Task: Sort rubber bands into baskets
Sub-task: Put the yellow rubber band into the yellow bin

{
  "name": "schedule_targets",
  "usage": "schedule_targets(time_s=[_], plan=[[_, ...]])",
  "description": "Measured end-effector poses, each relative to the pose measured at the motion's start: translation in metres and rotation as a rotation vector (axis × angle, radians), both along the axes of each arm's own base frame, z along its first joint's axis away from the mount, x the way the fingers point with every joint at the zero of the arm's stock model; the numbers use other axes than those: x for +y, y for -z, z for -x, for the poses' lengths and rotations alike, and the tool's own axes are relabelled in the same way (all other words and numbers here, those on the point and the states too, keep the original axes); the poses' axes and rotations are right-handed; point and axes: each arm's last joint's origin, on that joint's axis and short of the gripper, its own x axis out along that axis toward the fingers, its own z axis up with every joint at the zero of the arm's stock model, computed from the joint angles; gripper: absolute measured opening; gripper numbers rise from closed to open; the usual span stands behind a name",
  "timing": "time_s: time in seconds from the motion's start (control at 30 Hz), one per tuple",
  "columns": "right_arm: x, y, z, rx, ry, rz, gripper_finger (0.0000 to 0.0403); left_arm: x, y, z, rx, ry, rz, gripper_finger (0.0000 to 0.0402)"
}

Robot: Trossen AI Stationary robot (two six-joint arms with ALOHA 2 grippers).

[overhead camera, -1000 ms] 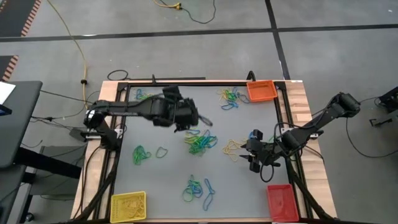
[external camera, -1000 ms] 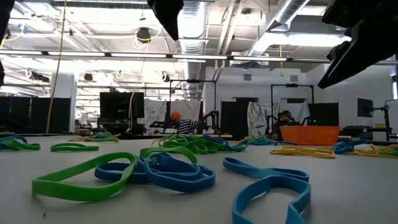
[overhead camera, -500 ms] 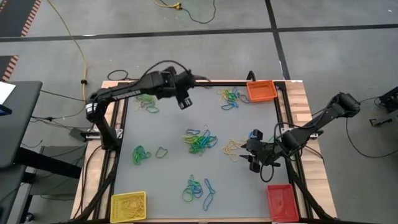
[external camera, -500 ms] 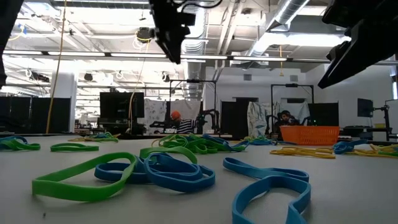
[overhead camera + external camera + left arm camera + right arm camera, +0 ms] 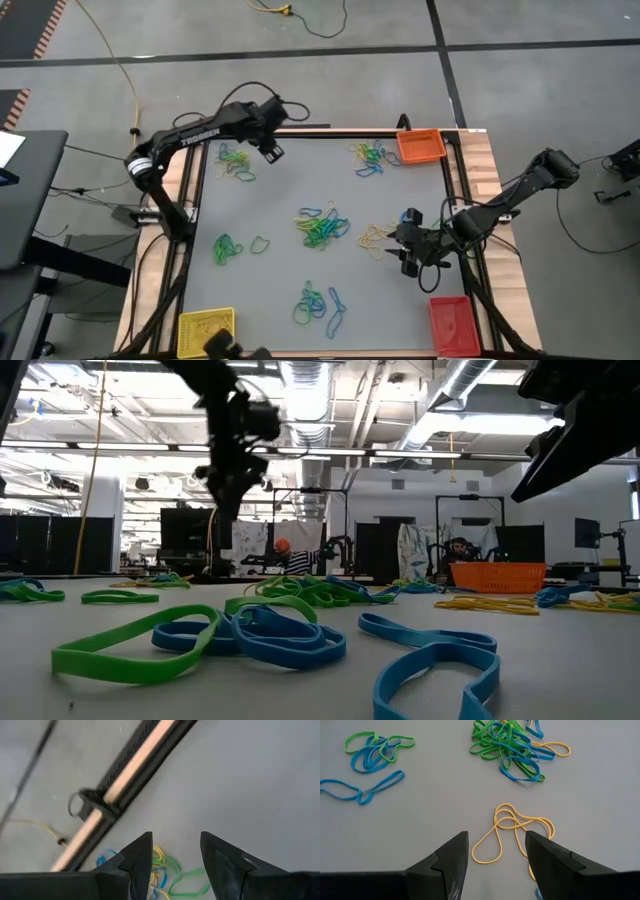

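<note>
The right gripper (image 5: 496, 851) hangs near the table's right edge, fingers spread and empty; a yellow band (image 5: 512, 832) lies on the table (image 5: 270, 210) just ahead of its tips, long axis running away from them toward the mixed pile (image 5: 322, 226) at the table's centre; the red basket (image 5: 453, 325) sits in the near right corner; the left gripper (image 5: 270, 150) hovers at the far edge, fingers apart and empty, well off.

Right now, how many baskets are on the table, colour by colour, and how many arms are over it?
Yellow basket: 1
Orange basket: 1
Red basket: 1
Baskets total: 3
Arms: 2, with the left gripper at the far edge and the right gripper near the red basket
Total: 5
</note>
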Motion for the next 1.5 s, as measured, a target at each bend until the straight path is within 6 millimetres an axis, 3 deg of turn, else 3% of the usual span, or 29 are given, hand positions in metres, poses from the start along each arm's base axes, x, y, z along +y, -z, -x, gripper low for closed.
schedule_targets(time_s=[0.4, 0.6, 0.8, 1.17, 1.27, 1.43, 1.5], plan=[[0.0, 0.0, 0.0, 0.0, 0.0, 0.0, 0.0224, 0.017, 0.054, 0.053, -0.022, -0.116, 0.115, 0.0155], [0.0, 0.0, 0.0, 0.0, 0.0, 0.0, 0.0224, 0.028, 0.067, 0.057, -0.138, -0.201, 0.102, 0.0155], [0.0, 0.0, 0.0, 0.0, 0.0, 0.0, 0.0224, 0.032, 0.083, 0.067, -0.084, -0.302, 0.167, 0.0155], [0.0, 0.0, 0.0, 0.0, 0.0, 0.0, 0.0224, 0.037, 0.108, 0.062, -0.07, -0.32, 0.256, 0.0154], [0.0, 0.0, 0.0, 0.0, 0.0, 0.0, 0.0224, 0.036, 0.11, 0.062, -0.054, -0.295, 0.268, 0.0131], [0.0, 0.0, 0.0, -0.001, 0.0, 0.0, 0.0224, 0.032, 0.11, 0.057, -0.025, -0.213, 0.261, 0.0022], [0.0, 0.0, 0.0, 0.0, 0.0, 0.0, 0.0224, 0.03, 0.11, 0.054, -0.017, -0.183, 0.261, 0.0009]])
